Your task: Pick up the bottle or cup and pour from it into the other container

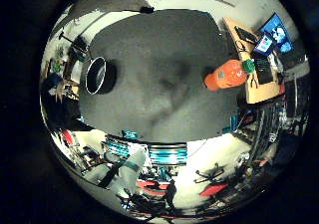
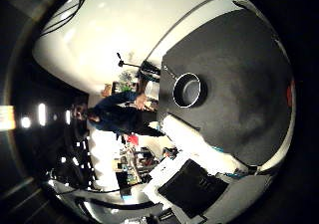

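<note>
An orange bottle [image 1: 226, 75] with a white label stands near one edge of a dark grey table [image 1: 159, 75], in the little finger side view. A black cup [image 1: 97, 75] with a pale rim stands near the opposite edge, well away from the bottle. The thumb side view shows the cup [image 2: 186, 89] from above, open mouth up, and a sliver of orange [image 2: 290, 93] at the table's rim. Both things look small, so the hand is high above the table and away from them. White and black parts of my hand [image 2: 191, 187] show at the view's edge.
A wooden desk [image 1: 251, 60] with monitors [image 1: 271, 33] stands beyond the bottle's side of the table. Chairs and room clutter [image 1: 159, 169] lie past the table's other edges. A pale wall and ceiling [image 2: 110, 35] show beyond the cup.
</note>
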Robot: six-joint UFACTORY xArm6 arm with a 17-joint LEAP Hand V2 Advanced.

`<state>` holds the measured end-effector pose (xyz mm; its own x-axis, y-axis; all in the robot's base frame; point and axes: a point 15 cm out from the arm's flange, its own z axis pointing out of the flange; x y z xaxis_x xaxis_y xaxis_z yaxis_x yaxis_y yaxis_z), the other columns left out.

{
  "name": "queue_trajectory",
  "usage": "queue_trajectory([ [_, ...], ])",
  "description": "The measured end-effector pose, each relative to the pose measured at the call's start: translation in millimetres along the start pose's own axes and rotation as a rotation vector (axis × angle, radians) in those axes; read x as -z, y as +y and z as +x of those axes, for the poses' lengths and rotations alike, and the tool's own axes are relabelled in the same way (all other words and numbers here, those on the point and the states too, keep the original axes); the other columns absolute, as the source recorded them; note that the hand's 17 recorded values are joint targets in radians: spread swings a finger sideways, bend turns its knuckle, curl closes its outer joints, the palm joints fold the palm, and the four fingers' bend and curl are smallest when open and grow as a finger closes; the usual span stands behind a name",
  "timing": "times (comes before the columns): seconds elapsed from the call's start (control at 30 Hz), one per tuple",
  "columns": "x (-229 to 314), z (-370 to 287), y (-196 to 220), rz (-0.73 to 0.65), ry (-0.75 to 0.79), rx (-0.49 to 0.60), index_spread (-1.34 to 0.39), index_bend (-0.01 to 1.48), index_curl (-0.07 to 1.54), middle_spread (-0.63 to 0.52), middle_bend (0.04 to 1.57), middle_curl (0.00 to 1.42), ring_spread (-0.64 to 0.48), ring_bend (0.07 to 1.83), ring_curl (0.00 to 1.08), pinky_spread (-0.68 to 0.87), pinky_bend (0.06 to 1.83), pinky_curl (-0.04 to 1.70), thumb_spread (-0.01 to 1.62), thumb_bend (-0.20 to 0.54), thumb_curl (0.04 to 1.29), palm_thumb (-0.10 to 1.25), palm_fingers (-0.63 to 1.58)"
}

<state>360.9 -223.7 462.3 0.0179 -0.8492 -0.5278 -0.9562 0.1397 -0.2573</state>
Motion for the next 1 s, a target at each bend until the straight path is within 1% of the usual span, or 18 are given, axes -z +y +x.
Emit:
queue_trajectory([
  [0.13,26.9,41.0,4.8,0.088,-0.017,-0.077,-0.29,0.17,0.32,0.00,0.31,0.36,0.17,0.62,0.16,0.48,1.03,-0.01,1.06,-0.024,0.32,0.53,0.30],
  [0.23,38.6,66.3,10.0,0.134,0.006,-0.090,-0.29,0.18,0.32,0.00,0.31,0.36,0.17,0.62,0.16,0.48,1.03,-0.01,1.06,-0.024,0.32,0.54,0.30],
  [0.47,65.1,126.5,32.7,0.235,0.046,-0.160,-0.29,0.18,0.32,0.00,0.32,0.36,0.19,0.63,0.15,0.48,1.00,-0.01,1.05,-0.025,0.32,0.54,0.30],
  [0.7,95.6,187.1,48.2,0.404,0.068,-0.243,-0.28,0.18,0.32,0.00,0.32,0.35,0.18,0.63,0.15,0.48,1.00,-0.01,1.05,-0.025,0.32,0.54,0.30],
  [0.9,105.7,235.7,49.4,0.536,0.055,-0.313,-0.26,0.17,0.32,0.01,0.31,0.35,0.19,0.64,0.15,0.48,1.00,-0.01,1.05,-0.025,0.32,0.54,0.29],
  [1.0,102.4,254.2,48.6,0.574,0.035,-0.339,-0.25,0.17,0.32,0.03,0.30,0.35,0.19,0.64,0.15,0.49,1.01,-0.01,1.05,-0.025,0.32,0.54,0.27],
])
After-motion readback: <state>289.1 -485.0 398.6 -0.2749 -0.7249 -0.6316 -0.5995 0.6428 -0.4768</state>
